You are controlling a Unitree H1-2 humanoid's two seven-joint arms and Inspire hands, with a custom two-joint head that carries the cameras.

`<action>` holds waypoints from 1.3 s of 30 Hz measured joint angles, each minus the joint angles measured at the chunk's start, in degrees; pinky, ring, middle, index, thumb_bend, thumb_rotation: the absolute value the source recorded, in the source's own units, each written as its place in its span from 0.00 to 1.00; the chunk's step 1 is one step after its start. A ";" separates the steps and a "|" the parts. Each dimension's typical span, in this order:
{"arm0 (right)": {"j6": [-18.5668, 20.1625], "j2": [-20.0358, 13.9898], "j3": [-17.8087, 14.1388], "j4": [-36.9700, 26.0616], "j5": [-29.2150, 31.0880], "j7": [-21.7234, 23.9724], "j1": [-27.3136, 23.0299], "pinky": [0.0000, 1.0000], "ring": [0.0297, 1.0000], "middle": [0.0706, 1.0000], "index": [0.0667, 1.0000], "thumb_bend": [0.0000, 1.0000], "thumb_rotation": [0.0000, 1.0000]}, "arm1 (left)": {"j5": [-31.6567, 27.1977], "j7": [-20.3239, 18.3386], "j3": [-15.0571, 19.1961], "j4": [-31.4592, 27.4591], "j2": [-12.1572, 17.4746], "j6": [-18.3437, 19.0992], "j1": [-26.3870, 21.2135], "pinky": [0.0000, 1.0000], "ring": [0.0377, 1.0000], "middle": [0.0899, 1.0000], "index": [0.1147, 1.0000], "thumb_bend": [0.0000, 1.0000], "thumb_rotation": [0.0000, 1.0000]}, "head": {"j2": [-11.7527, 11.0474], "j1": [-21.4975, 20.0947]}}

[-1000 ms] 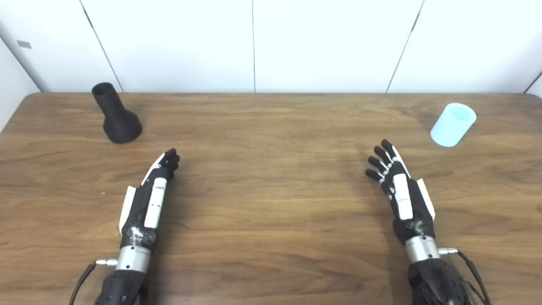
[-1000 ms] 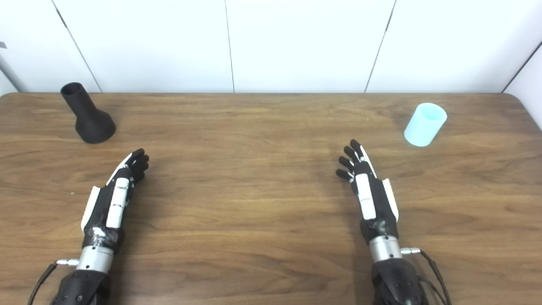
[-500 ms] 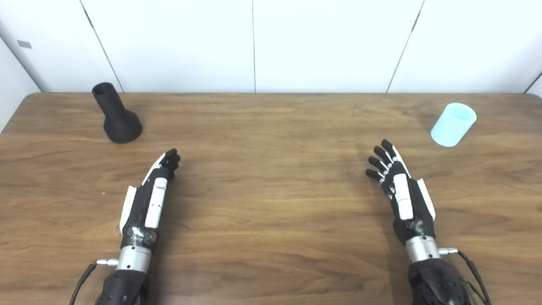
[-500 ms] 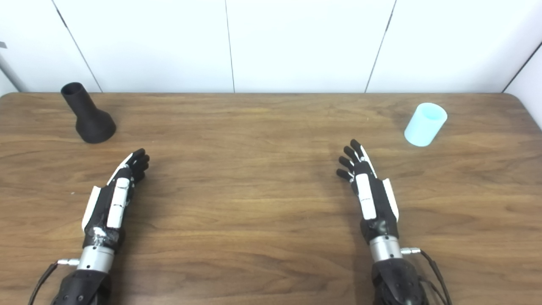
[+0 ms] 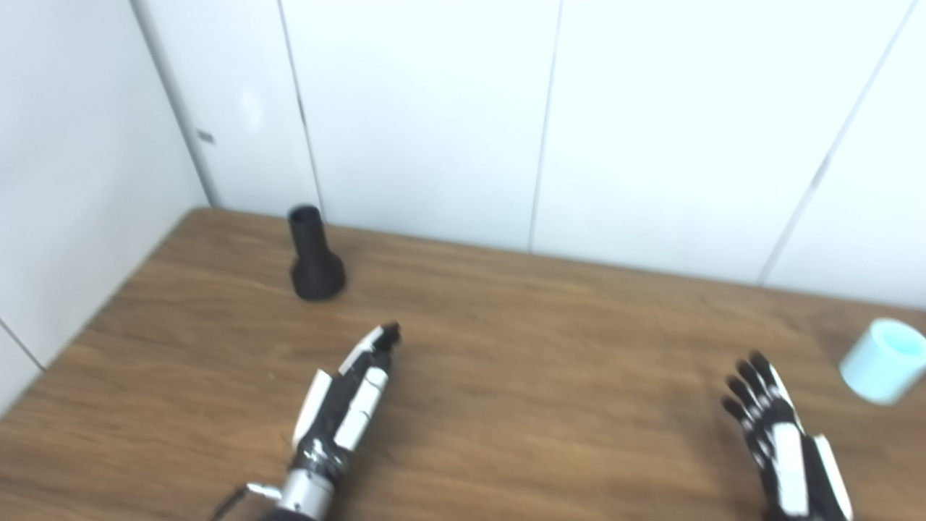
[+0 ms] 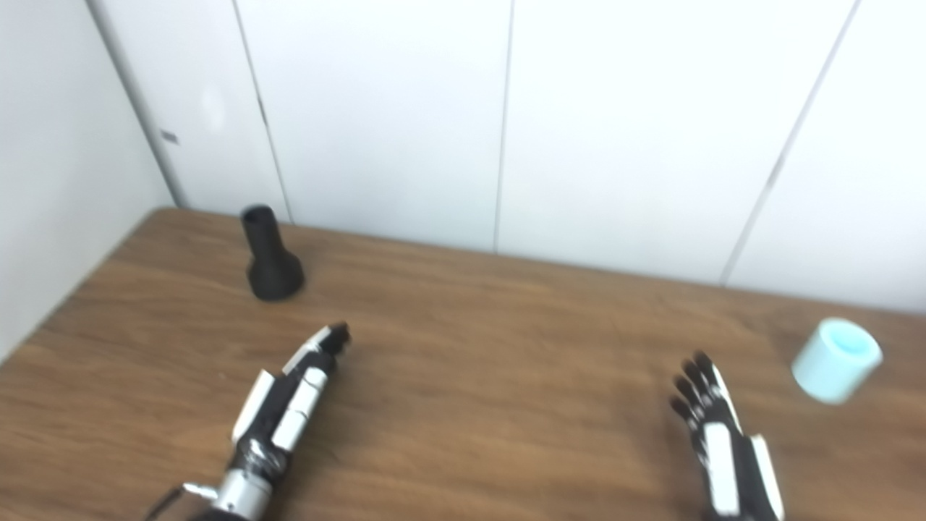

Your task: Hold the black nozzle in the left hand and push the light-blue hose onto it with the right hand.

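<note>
The black nozzle [image 5: 313, 255] stands upright on its wide base at the far left of the wooden table [image 5: 550, 347], narrow neck up. A short light-blue hose piece [image 5: 883, 360] stands near the right edge. My left hand [image 5: 350, 389] is turned on its edge and open in front of the nozzle, a hand's length short of it. My right hand [image 5: 783, 445] is open with fingers spread, left of and nearer than the hose, touching nothing. Both are also seen in the right eye view: nozzle [image 6: 270, 255], hose [image 6: 835, 359].
White wall panels [image 5: 550, 123] rise right behind the table's far edge. A side wall [image 5: 72, 166] closes the left. The picture is slightly blurred.
The whole picture has shifted down and right and tilted, so the camera has moved up and to the left. Both hands and both objects keep their places on the table.
</note>
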 measured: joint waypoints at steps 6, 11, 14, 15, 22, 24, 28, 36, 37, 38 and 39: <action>0.04 0.01 -0.43 0.48 0.25 0.02 -0.49 0.88 0.92 0.93 0.96 0.54 1.00 | 1.78 0.34 -0.56 0.79 -0.74 -0.25 -0.76 0.97 0.94 0.91 0.90 0.43 0.84 | -2.02 1.41; 0.07 -0.10 -0.49 0.98 0.29 0.09 -0.80 0.87 0.92 0.94 0.96 0.55 1.00 | 3.04 0.45 -0.71 1.21 -1.01 -0.80 -1.03 0.99 0.95 0.91 0.90 0.42 0.80 | -1.76 0.26; 0.07 -0.09 -0.56 1.14 0.24 0.07 -0.89 0.85 0.90 0.92 0.94 0.58 1.00 | 3.80 0.54 -0.81 1.23 -1.11 -0.88 -1.11 0.92 0.92 0.90 0.90 0.49 0.59 | -1.32 -0.61; 0.08 -0.07 -0.59 1.16 0.24 0.06 -0.91 0.85 0.90 0.92 0.94 0.57 1.00 | 3.93 0.74 -0.79 1.27 -1.16 -1.17 -1.12 0.91 0.92 0.90 0.89 0.54 0.48 | -1.14 -1.22; 0.06 0.07 -0.63 1.28 0.16 -0.03 -1.16 0.84 0.91 0.93 0.94 0.56 1.00 | 8.77 6.94 0.90 2.64 -2.94 -6.56 -2.11 0.90 0.87 0.85 0.84 0.73 0.12 | -0.88 -2.28; 0.06 0.09 -0.62 1.31 -0.11 -0.17 -1.18 0.84 0.91 0.93 0.94 0.55 1.00 | 8.23 7.70 1.95 2.70 -3.38 -7.13 -2.22 0.95 0.89 0.87 0.86 0.74 0.10 | -0.88 -2.29; 0.00 0.25 -0.59 1.32 -0.28 -0.35 -1.29 0.83 0.89 0.92 0.94 0.53 1.00 | 4.79 7.89 5.01 3.25 -3.46 -8.63 -2.86 0.95 0.92 0.92 0.94 0.83 0.02 | -0.44 -2.81; 0.02 0.45 -0.31 1.06 -0.40 -0.46 -1.30 0.85 0.90 0.93 0.95 0.50 1.00 | 8.32 12.32 11.10 5.28 1.07 -8.81 -5.35 0.86 0.85 0.86 0.91 0.89 0.11 | 0.00 -3.25; 0.02 0.44 -0.28 1.01 -0.41 -0.46 -1.25 0.84 0.90 0.93 0.95 0.51 1.00 | 10.63 13.57 11.59 6.02 2.12 -8.58 -5.85 0.84 0.85 0.85 0.90 0.90 0.11 | 0.17 -3.60; 0.02 0.43 -0.28 0.96 -0.42 -0.46 -1.24 0.84 0.90 0.93 0.95 0.51 1.00 | 12.91 14.81 12.20 6.67 3.10 -8.32 -6.45 0.84 0.85 0.84 0.89 0.91 0.11 | 0.18 -3.60; 0.02 0.38 -0.27 0.95 -0.42 -0.46 -1.24 0.84 0.90 0.93 0.95 0.50 1.00 | 14.67 16.09 12.69 7.53 4.05 -8.18 -7.02 0.85 0.85 0.84 0.88 0.92 0.10 | 0.26 -3.78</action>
